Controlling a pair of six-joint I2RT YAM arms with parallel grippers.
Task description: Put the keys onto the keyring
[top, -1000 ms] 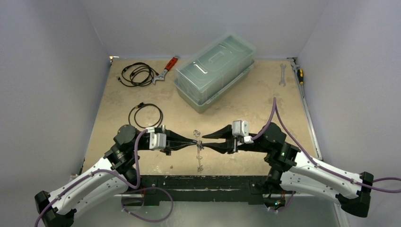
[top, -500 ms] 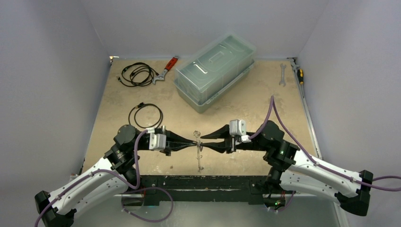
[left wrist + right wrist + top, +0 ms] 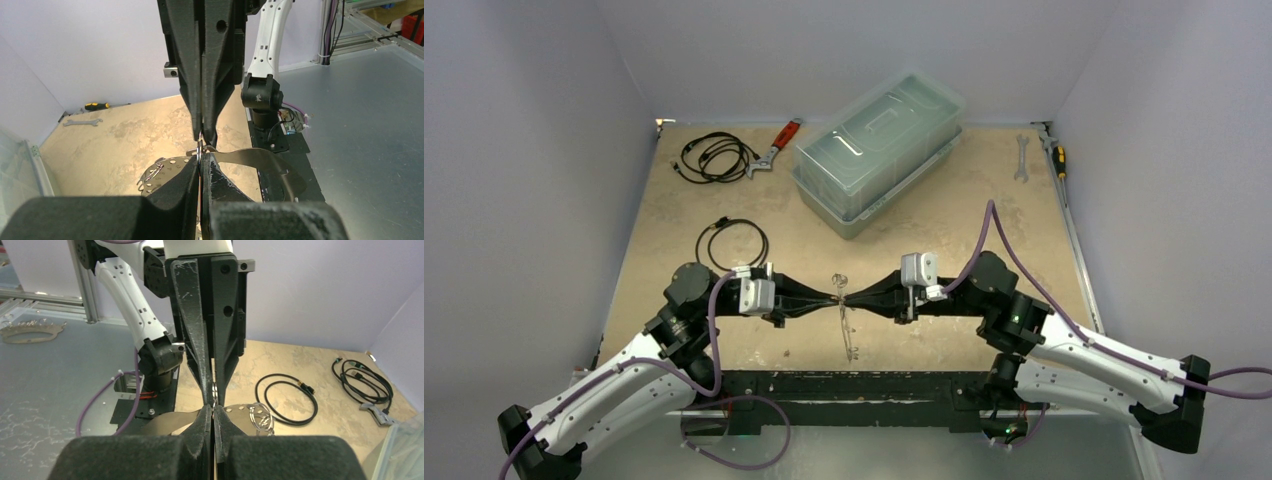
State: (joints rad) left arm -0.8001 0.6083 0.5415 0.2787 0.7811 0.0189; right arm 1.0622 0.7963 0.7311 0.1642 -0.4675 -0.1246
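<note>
- The keyring (image 3: 846,318) hangs clear of the table (image 3: 984,200), over the middle of its near edge. The top view sees it almost edge-on, as a thin pale line running toward that edge.
- It looks like a light, thin, springy metal band (the wrist views show it curving off to one side). It will likely flex and twist under a hard pull, and the smooth rim could slide between the pads. A pinch on the rim close to the opening seems the best hold.
- The left gripper (image 3: 832,300) is clenched on the keyring's rim.
- The right gripper (image 3: 856,298) is clenched too. Its tips meet the left's nose to nose, apparently nipping the same stretch of rim.
- Both forearms are held high and level, reaching inward from either side, wrists straight and fingers horizontal.
- The keys are too small to make out; I cannot tell where they are.
</note>
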